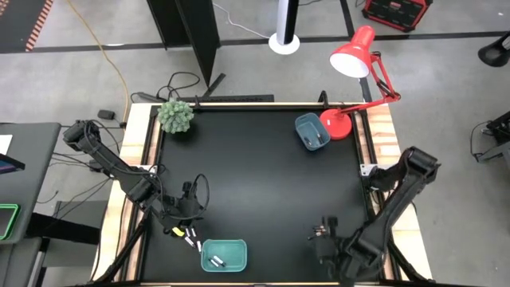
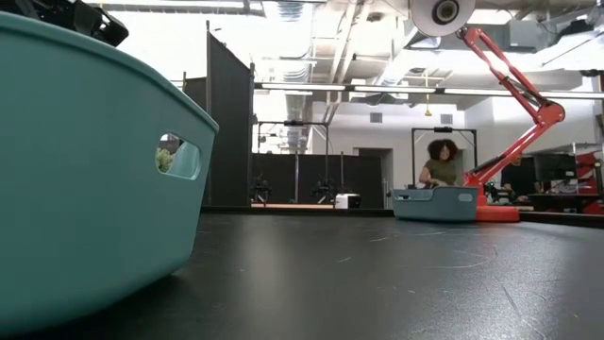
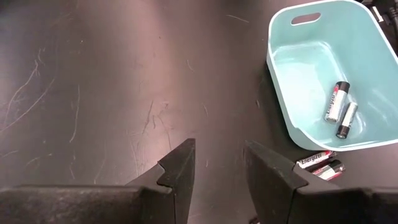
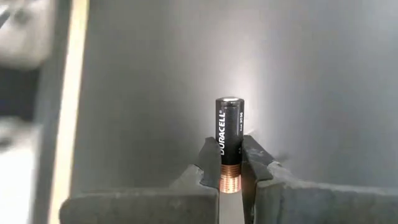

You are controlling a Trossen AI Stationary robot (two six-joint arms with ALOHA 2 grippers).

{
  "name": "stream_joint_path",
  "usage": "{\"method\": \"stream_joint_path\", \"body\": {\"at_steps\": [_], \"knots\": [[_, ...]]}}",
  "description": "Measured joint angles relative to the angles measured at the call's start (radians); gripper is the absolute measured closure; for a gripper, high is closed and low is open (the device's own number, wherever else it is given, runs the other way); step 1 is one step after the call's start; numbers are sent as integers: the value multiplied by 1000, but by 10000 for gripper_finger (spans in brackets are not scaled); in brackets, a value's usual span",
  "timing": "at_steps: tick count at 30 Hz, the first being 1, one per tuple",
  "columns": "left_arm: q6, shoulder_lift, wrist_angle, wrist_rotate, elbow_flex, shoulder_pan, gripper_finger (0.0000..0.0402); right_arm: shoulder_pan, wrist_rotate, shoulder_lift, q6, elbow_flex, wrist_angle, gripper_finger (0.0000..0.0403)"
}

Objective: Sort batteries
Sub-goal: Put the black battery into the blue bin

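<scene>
My right gripper (image 4: 229,155) is shut on a black and copper battery (image 4: 228,134) over the table's near right part, also seen in the high view (image 1: 321,233). My left gripper (image 3: 221,168) is open and empty over the bare tabletop near the front left (image 1: 185,209). A teal tray (image 3: 292,118) beside it holds two batteries (image 3: 337,101). Two more batteries (image 3: 320,165) lie on the table just outside the tray's wall. A blue tray (image 1: 312,131) stands at the far right. My right gripper pinches the battery's copper-banded end (image 4: 229,175) between its two fingers. The battery lies in line with the fingers, and its black end (image 4: 229,109) sticks out past the fingertips. In the wrist view nothing but the fingers touches it.
A red desk lamp (image 1: 351,60) stands at the far right corner next to the blue tray. A small green plant (image 1: 175,116) stands at the far left corner. The middle of the black tabletop (image 1: 255,175) is bare. A person (image 2: 440,162) shows in the room beyond.
</scene>
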Motion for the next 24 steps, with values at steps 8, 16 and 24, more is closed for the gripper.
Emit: {"method": "stream_joint_path", "body": {"at_steps": [8, 16, 24], "knots": [[-17, 0, -51, 11, 0, 0, 274, -274, 226, -117, 5, 1, -177, 374], [-107, 0, -174, 43, 0, -24, 274, -722, 235, -121, -23, 1, -290, 373], [-206, 0, -219, 82, 0, -91, 274, -1070, 163, -119, -135, 1, -289, 373]]}}
